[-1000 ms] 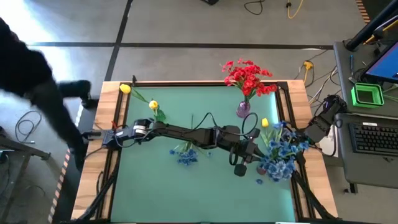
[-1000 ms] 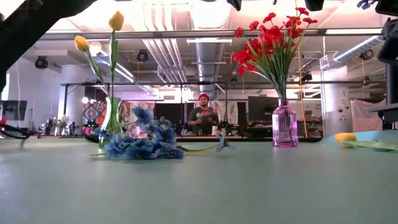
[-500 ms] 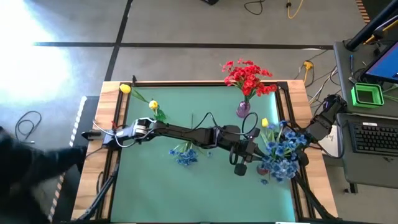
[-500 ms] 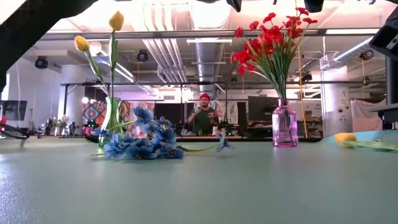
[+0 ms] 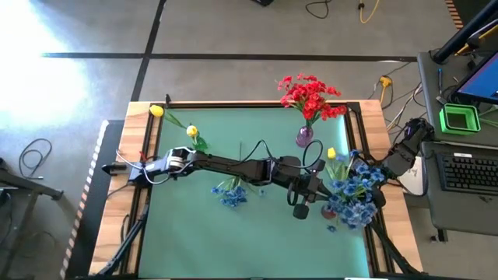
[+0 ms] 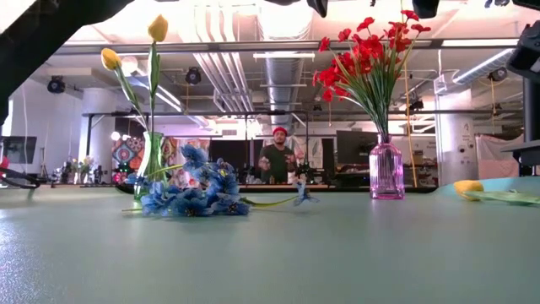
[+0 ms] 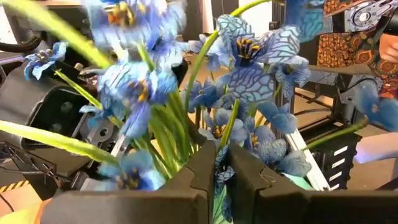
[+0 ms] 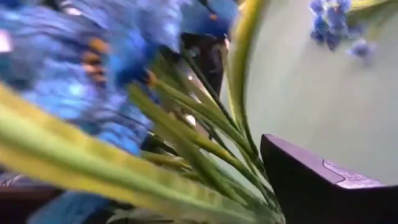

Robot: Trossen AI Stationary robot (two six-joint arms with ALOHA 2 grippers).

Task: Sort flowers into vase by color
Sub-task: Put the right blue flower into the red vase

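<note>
A green table top (image 5: pixel 187 233) in a pale wooden frame filled the lower middle of the high view. A purple glass vase (image 5: pixel 304 137) of red flowers (image 5: pixel 310 95) stood near its upper edge, right of centre. A vase of yellow tulips (image 5: pixel 191 132) stood toward the upper left. A loose bunch of blue flowers (image 5: pixel 230 193) lay flat near the centre. One yellow tulip (image 5: pixel 158 111) lay near the right edge.

Bright overhead light; blurred right wrist close-up
</note>
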